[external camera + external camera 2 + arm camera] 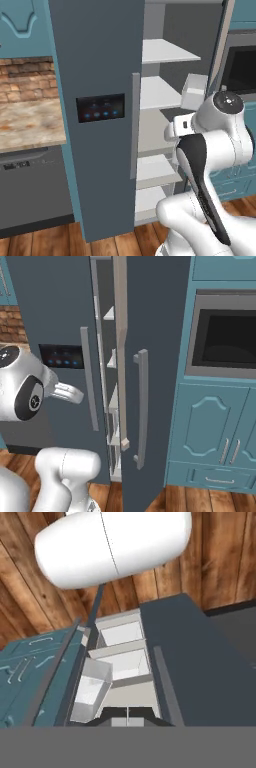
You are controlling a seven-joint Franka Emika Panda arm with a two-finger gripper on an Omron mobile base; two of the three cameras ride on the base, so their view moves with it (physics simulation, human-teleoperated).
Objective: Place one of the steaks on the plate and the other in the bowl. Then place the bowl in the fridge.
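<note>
Fridge [100,125] standing tall and dark grey-blue in the middle of the left base view, left door shut, black panel [100,107] with blue lights at mid height, long grey handle [134,125] along the door's right edge. Right door [150,371] swung open, seen edge-on in the right base view with its own handle [142,406] facing out. Pale grey shelves [160,95] stacked inside, bare as far as visible. A door bin [195,92] showing pale and boxy just above the arm in the left base view.

In the hand view, fridge seen upside down, shelves [125,657] and a bin [92,687] between the shut door and the teal cabinets [25,667].

Gripper [127,722] closed all the way, tips pressed together at the bottom of the hand view, holding nothing, seemingly just in front of the open compartment, though hard to judge.

Outward: brick wall [27,80] and marbled counter [30,125] left of the fridge, dark dishwasher [32,195] beneath. Built-in oven [225,336] to the right in teal cabinetry [210,431]. Wooden floor [45,242] below.
</note>
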